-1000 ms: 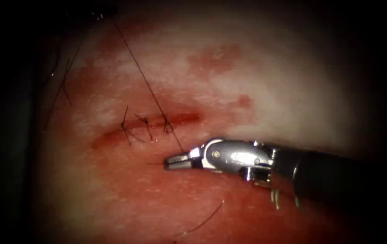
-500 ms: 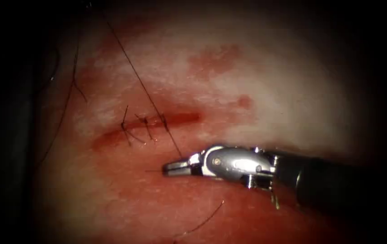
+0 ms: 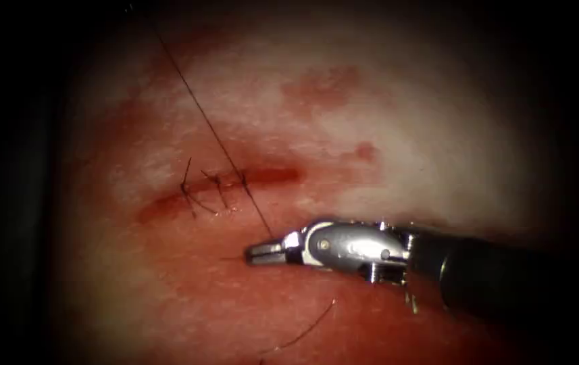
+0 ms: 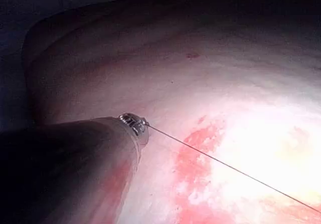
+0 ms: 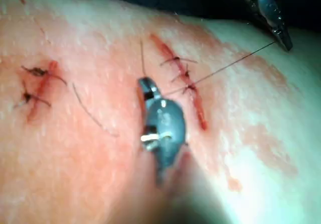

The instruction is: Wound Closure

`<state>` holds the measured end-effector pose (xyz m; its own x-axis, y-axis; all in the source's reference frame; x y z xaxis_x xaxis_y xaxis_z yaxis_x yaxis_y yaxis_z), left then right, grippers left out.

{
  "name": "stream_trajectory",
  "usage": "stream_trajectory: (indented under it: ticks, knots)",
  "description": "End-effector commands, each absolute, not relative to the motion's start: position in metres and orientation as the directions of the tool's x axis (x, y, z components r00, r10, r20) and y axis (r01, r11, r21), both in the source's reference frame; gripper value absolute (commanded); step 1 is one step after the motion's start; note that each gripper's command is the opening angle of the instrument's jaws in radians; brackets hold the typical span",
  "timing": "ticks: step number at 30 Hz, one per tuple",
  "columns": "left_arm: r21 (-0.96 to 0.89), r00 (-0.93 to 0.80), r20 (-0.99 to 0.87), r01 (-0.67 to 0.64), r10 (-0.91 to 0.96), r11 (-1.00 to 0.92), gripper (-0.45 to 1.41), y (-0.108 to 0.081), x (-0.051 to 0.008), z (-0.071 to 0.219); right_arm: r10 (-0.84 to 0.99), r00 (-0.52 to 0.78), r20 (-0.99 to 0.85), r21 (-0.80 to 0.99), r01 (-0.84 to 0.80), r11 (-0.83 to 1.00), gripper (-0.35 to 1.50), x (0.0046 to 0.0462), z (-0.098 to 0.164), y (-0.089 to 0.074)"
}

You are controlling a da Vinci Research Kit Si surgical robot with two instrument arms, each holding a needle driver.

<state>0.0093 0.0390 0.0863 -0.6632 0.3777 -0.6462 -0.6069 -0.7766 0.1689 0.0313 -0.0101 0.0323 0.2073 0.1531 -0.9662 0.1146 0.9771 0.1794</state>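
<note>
Slack loops gone, thread (image 3: 225,145) now taut between both tools' jaws

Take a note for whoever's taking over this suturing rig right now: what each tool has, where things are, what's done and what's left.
Left tool: jaws shut on the thin dark thread, away from the cut, up and to the left.
Right tool: jaws shut, apparently on the same thread, just below the cut.
Thread: stretched straight between the tools, crossing the red cut in the pale pork tissue at a stitch.
Needle: cannot tell where it is; neither tool holds it.
Done: dark tied stitches across the cut's left part.
Left: the cut's right end has no stitch yet.
</note>
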Motion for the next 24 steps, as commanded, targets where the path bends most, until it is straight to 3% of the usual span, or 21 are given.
stream_trajectory:
  ticks: [1,2,3,4,6,8,15,21,24]
  knots:
    - [0.172,-0.663,-0.645,-0.611,0.381,-0.772,-0.45,0.039,0.0087,0.086,0.185,0.214,-0.959,0.208,0.093,0.974,-0.35,0.0322,0.032,-0.01]
    - [0.161,-0.655,-0.655,-0.608,0.377,-0.777,-0.45,0.039,0.008,0.086,0.273,0.206,-0.94,0.274,-0.024,0.962,0.66,0.0323,0.032,-0.01]
    - [0.152,-0.648,-0.66,-0.611,0.381,-0.777,-0.45,0.038,0.0077,0.085,0.325,0.192,-0.926,0.315,-0.08,0.946,1.15,0.0323,0.032,-0.01]
    - [0.132,-0.632,-0.672,-0.614,0.385,-0.778,-0.45,0.038,0.0072,0.085,0.373,0.169,-0.913,0.356,-0.122,0.927,1.35,0.0323,0.031,-0.009]
    - [0.095,-0.601,-0.694,-0.623,0.397,-0.777,-0.45,0.037,0.006,0.083,0.407,0.148,-0.901,0.382,-0.172,0.908,1.45,0.0317,0.031,-0.007]
    - [0.076,-0.581,-0.709,-0.626,0.399,-0.776,-0.45,0.037,0.005,0.081,0.423,0.154,-0.893,0.393,-0.191,0.899,1.43,0.031,0.03,-0.007]
    - [0.017,-0.486,-0.764,-0.671,0.424,-0.741,-0.45,0.036,0.0017,0.072,0.61,0.08,-0.789,0.565,-0.295,0.77,1.13,0.0275,0.029,-0.003]
    - [0.036,-0.477,-0.787,-0.668,0.391,-0.743,-0.45,0.034,-0.0007,0.062,0.731,0.151,-0.665,0.644,-0.379,0.665,1.33,0.0298,0.032,0.0]
    - [0.036,-0.477,-0.788,-0.666,0.389,-0.745,-0.45,0.034,-0.0011,0.061,0.738,0.158,-0.657,0.654,-0.368,0.661,1.28,0.0303,0.033,0.0]
